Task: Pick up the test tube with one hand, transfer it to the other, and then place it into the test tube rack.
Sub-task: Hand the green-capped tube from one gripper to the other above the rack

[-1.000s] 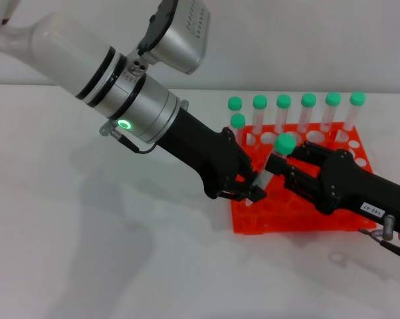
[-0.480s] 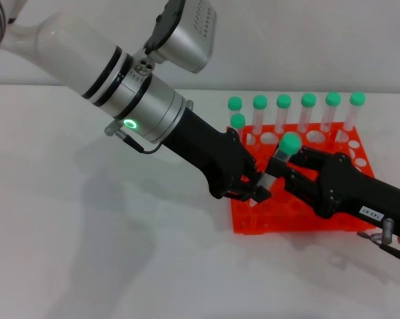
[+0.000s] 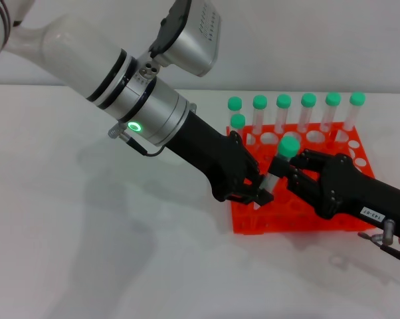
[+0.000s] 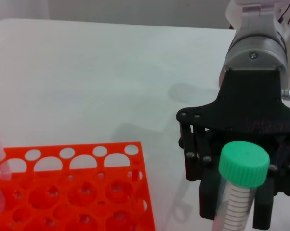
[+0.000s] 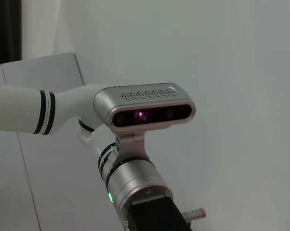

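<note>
The test tube [image 3: 290,146], clear with a mint-green cap, hangs tilted over the front of the orange-red rack [image 3: 286,224]. My left gripper [image 3: 258,193], on the green-ringed arm, is shut on the tube's lower end. My right gripper [image 3: 286,171], with the white label, has come in from the right; its jaws straddle the tube just below the cap and are nearly shut. In the left wrist view the tube [image 4: 241,192] stands between the right gripper's fingers [image 4: 210,207], with the rack [image 4: 87,192] to one side.
Several identical capped tubes [image 3: 284,101] stand in the rack's back row, and one [image 3: 238,120] stands just in front at its left end. The white table [image 3: 87,232] lies to the left. The right wrist view shows only my left arm [image 5: 135,183] and a wall.
My left arm has shifted very slightly right, carrying the tube. My right gripper has been closing, so its jaws now sit around the tube under the cap.
</note>
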